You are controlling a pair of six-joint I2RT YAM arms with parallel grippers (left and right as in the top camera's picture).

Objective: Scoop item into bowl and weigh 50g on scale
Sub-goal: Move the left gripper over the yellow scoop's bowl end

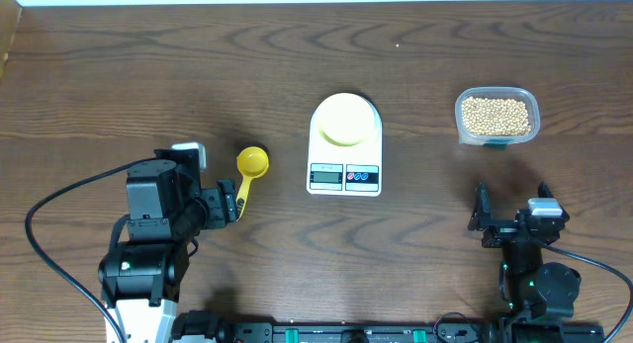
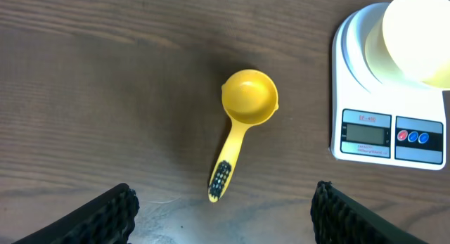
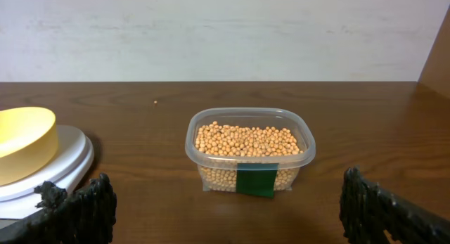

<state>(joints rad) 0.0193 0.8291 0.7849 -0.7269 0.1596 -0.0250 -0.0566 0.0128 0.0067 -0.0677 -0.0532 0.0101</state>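
The tan beans fill a clear plastic tub at the right; they also show in the right wrist view. The pale yellow bowl stands empty on the white scale. It also shows in the left wrist view and the right wrist view. A bright yellow scoop lies on the table left of the scale, empty, and shows in the left wrist view. My left gripper is open just behind the scoop's handle. My right gripper is open, short of the tub.
The scale's display and buttons face the front edge. The tub has a green label on its near side. A wall runs behind the table.
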